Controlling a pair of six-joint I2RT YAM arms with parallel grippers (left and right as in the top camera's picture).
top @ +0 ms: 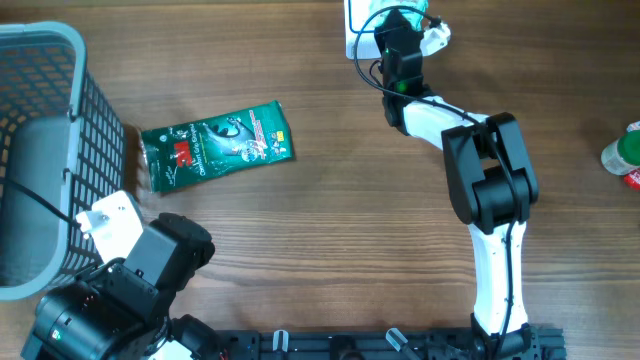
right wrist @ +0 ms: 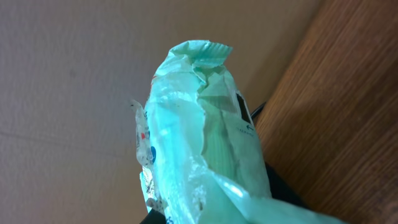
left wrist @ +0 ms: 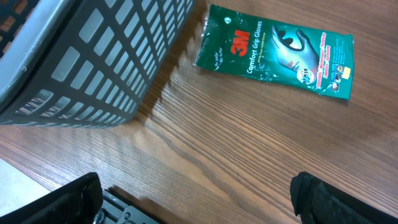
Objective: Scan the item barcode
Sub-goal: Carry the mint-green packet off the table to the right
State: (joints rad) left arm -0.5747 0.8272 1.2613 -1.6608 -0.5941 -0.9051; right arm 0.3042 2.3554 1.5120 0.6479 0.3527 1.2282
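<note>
My right gripper point(top: 405, 35) is stretched to the table's far edge and is shut on a pale green crinkled plastic packet point(right wrist: 199, 124), which fills the right wrist view and hides the fingers. From overhead the packet point(top: 434, 34) shows as a pale bit beside the gripper, next to a white device point(top: 353, 28). A dark green 3M gloves packet point(top: 215, 143) lies flat on the wood left of centre; the gloves packet point(left wrist: 277, 53) also shows in the left wrist view. My left gripper point(left wrist: 199, 211) is open and empty, high over the table near the front left point(top: 115, 222).
A grey mesh basket point(top: 60, 110) stands at the left edge, close to the left arm; its wall point(left wrist: 93, 62) is in the left wrist view too. A bottle with a green and red label point(top: 625, 158) sits at the right edge.
</note>
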